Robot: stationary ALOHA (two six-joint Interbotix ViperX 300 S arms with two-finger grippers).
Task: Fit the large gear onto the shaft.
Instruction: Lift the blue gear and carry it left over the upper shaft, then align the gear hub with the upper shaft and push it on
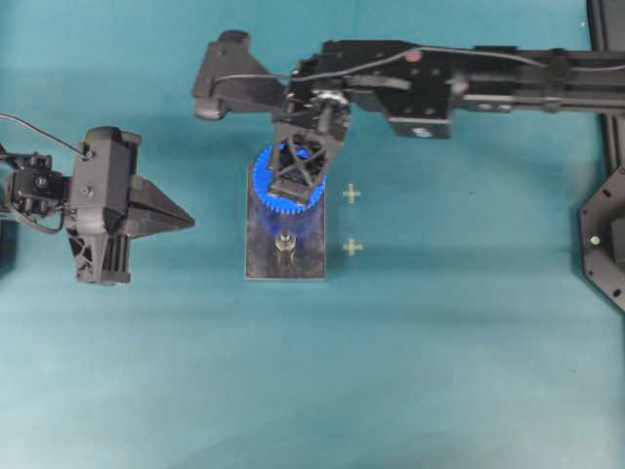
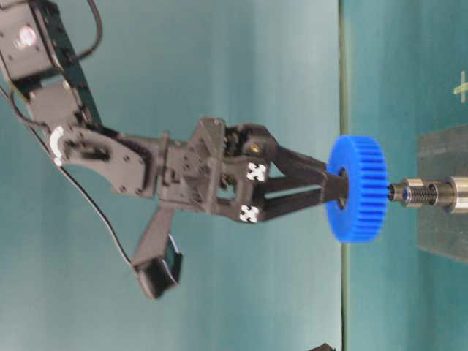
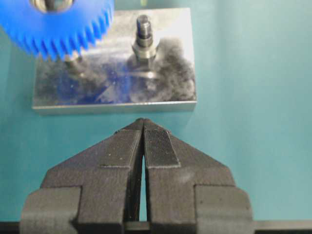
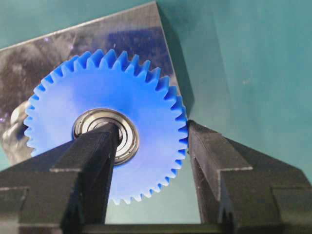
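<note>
The large gear [image 1: 266,181], bright blue with a metal hub [image 4: 127,131], hangs level over the far end of the grey plate [image 1: 262,262]. My right gripper [image 4: 148,131] is shut on it, with one finger over the hub and the other against the rim teeth. The shaft [image 3: 73,62] stands below the gear, mostly hidden by it. From table level the gear [image 2: 356,188] sits a short gap off a peg [image 2: 424,193] in line with its hub. My left gripper [image 3: 143,122] is shut and empty, pointing at the plate's long side.
The twin peg [image 1: 285,244] stands bare at the plate's near end. Two yellow cross marks [image 1: 352,193] [image 1: 353,247] lie on the teal cloth right of the plate. A black frame [image 1: 605,234] stands at the right edge.
</note>
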